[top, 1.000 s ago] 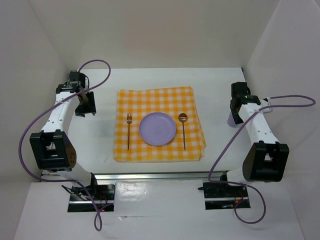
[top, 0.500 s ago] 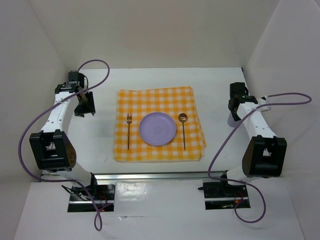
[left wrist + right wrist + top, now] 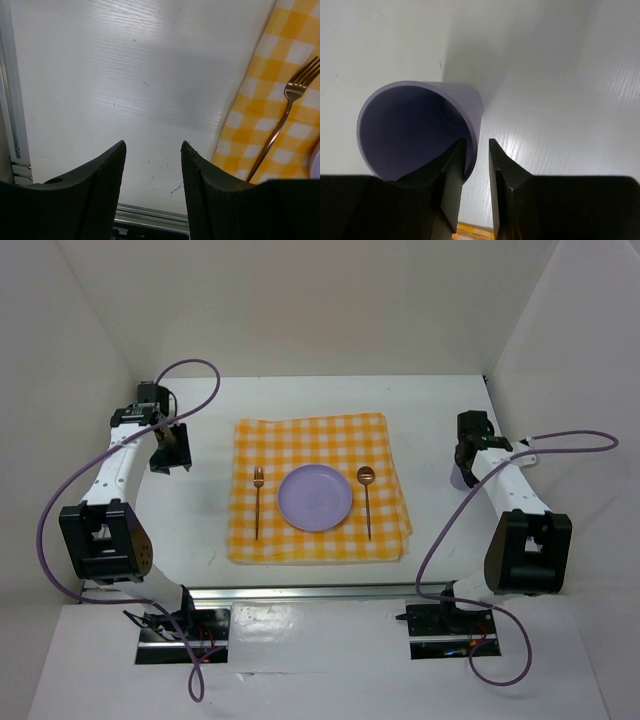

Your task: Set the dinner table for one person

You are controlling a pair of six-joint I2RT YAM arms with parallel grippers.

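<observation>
Jaws of the left arm [image 3: 118, 462] are noted as spread and empty: both fingers [image 3: 102, 195] are seen over bare counter [image 3: 125, 75], with nothing between them. They are placed left of the checked cloth [image 3: 312, 435], apart from it, presumably so that the setting is not disturbed while the other arm works.

The counter, a large white top with a metal rail [image 3: 320, 592] at its near edge, carries the whole setting. The cloth is spread at its middle as a mat. On it, a fork [image 3: 257, 502] is laid left of a lilac plate [image 3: 315, 497] and a spoon [image 3: 367, 502] right of it. Both have handles toward the arms and lie beside the plate without touching it, the usual order for one diner.

Right of the cloth, apart from it on bare counter, a lilac cup [image 3: 415, 125] is found, apparently upright with its mouth up. Jaws of the right arm [image 3: 510, 490] are set astride its wall: one finger [image 3: 451, 180] inside the mouth, the other outside, with a narrow gap between them. A rim pinch is judged to be intended, since the cup looks too wide to be spanned. The wall is not yet clamped.

Step left, as judged: cup to be carried onto the cloth, above the spoon.
</observation>
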